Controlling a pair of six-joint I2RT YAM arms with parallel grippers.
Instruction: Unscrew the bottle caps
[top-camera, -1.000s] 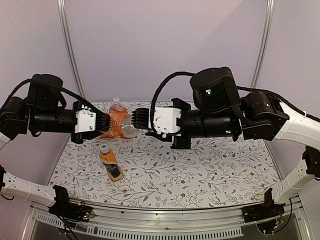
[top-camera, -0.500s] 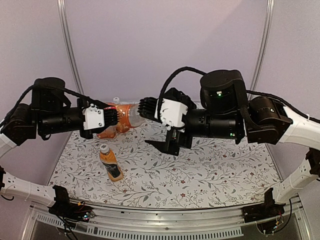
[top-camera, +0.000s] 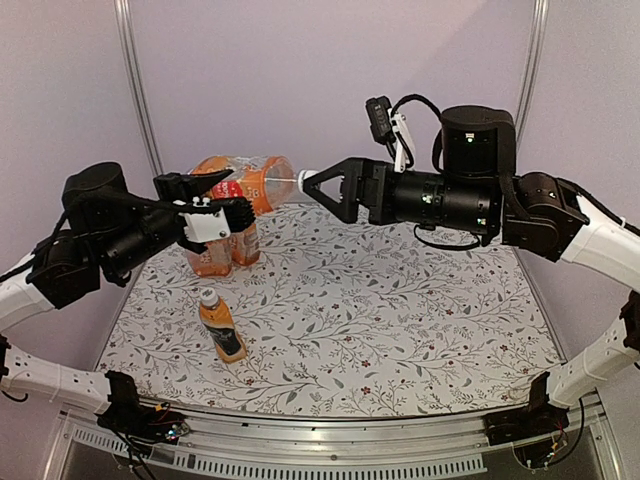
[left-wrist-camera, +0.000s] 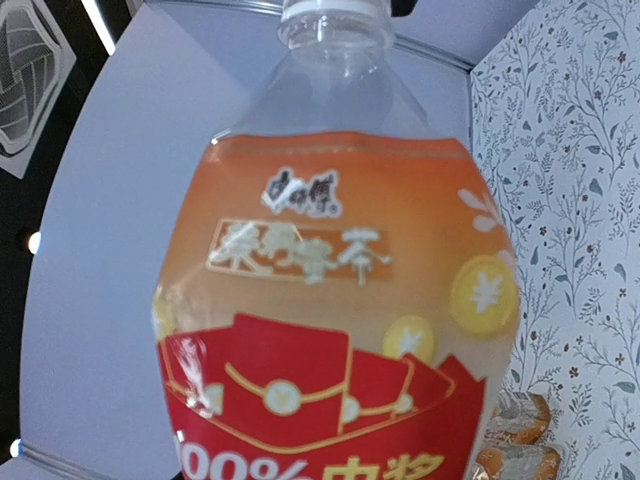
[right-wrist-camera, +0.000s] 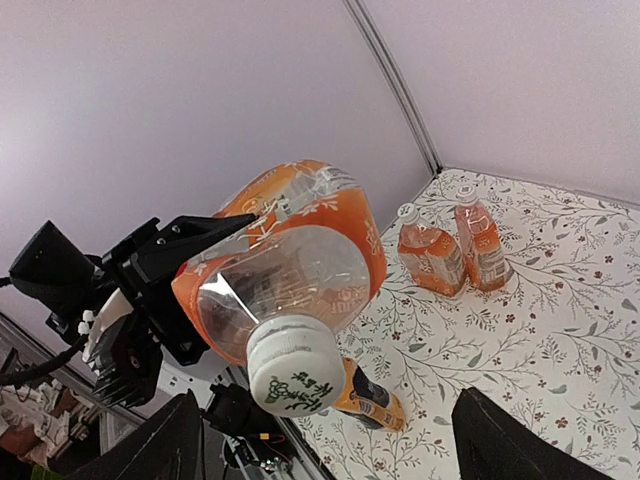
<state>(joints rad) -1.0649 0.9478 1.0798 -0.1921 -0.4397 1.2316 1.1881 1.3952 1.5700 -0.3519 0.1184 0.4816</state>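
A large clear bottle of orange drink (top-camera: 240, 185) hangs level above the table's back left, and my left gripper (top-camera: 215, 197) is shut on its body. Its white cap (top-camera: 296, 179) points right. That bottle (left-wrist-camera: 330, 300) fills the left wrist view and hides my left fingers. My right gripper (top-camera: 312, 184) is open right at the cap. In the right wrist view the cap (right-wrist-camera: 295, 365) with green print faces the camera between the spread fingers (right-wrist-camera: 170, 440) of my right gripper (right-wrist-camera: 328, 400), touching neither.
Two smaller capped bottles (top-camera: 210, 255) (top-camera: 245, 243) stand together at the back left of the flowered tablecloth (top-camera: 400, 320), below the raised one. A further capped bottle (top-camera: 222, 328) stands upright nearer the front left. Walls enclose the back and sides.
My left arm has raised the big bottle a little higher, its cap still to the right. My right gripper opened, rolled over and rose to meet the cap.
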